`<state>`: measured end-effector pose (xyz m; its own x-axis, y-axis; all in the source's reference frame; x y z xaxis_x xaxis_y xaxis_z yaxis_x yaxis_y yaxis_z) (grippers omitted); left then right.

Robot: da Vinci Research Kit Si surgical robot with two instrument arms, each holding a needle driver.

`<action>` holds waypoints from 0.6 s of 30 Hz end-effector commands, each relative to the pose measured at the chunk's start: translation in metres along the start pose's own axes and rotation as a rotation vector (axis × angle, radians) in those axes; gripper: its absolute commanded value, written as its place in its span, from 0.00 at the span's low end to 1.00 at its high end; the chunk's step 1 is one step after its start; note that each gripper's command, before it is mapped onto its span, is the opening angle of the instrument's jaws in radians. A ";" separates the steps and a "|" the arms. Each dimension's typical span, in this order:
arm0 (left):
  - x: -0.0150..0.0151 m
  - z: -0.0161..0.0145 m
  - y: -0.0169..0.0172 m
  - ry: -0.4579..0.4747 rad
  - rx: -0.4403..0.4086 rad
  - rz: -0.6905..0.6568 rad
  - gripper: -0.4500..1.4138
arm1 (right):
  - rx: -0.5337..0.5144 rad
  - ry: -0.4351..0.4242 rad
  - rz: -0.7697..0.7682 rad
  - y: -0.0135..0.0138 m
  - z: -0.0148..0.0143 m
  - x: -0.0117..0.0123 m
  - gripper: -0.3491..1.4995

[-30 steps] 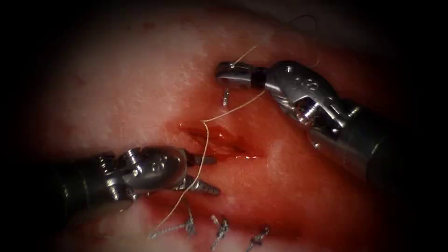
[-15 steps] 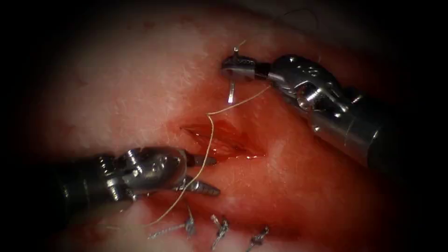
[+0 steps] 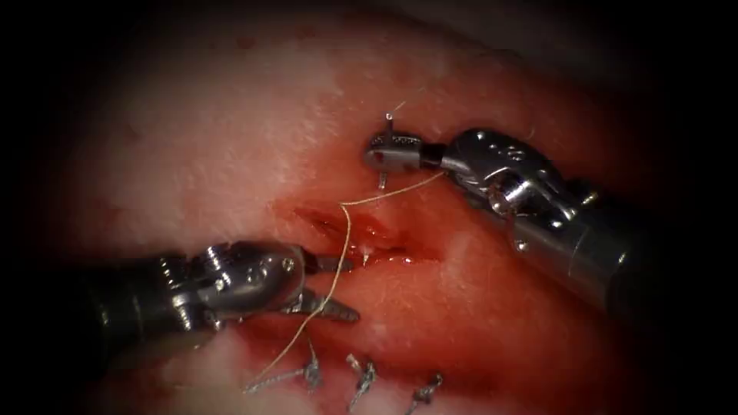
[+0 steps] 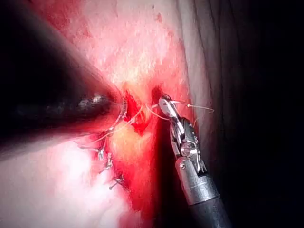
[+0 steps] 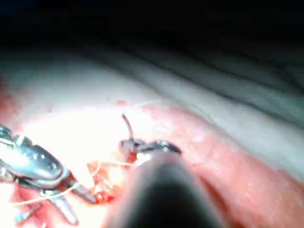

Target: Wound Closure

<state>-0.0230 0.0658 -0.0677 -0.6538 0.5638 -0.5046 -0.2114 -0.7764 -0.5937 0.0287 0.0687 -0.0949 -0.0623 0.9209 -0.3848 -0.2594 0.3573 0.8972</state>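
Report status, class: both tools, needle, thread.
Right tool shut on needle mid-curve, tip through tissue into the cut. Left tool open, empty. Thread crosses the cut.

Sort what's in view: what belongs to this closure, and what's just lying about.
In use:
- right tool, shut on the needle, which is in the tissue
- left tool, open, holding nothing
- thread, running over the cut and across the left tool's jaws

Lying about:
- cut ends of thread from earlier stitches
- red fluid
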 end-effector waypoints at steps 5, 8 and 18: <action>0.0002 0.0005 -0.0003 0.001 -0.002 -0.004 0.49 | 0.041 -0.028 0.142 -0.0001 0.0009 0.0005 0.00; 0.0002 0.0005 -0.0003 0.001 -0.002 -0.004 0.49 | 0.076 -0.045 0.233 -0.0003 0.0011 0.0001 0.00; 0.0002 0.0004 -0.0003 0.001 -0.005 -0.002 0.49 | 0.143 -0.130 0.412 -0.0024 0.0025 -0.0019 0.00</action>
<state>-0.0228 0.0659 -0.0679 -0.6530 0.5670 -0.5021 -0.2105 -0.7727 -0.5989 0.0312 0.0657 -0.0957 -0.0137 0.9992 0.0389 -0.1104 -0.0402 0.9931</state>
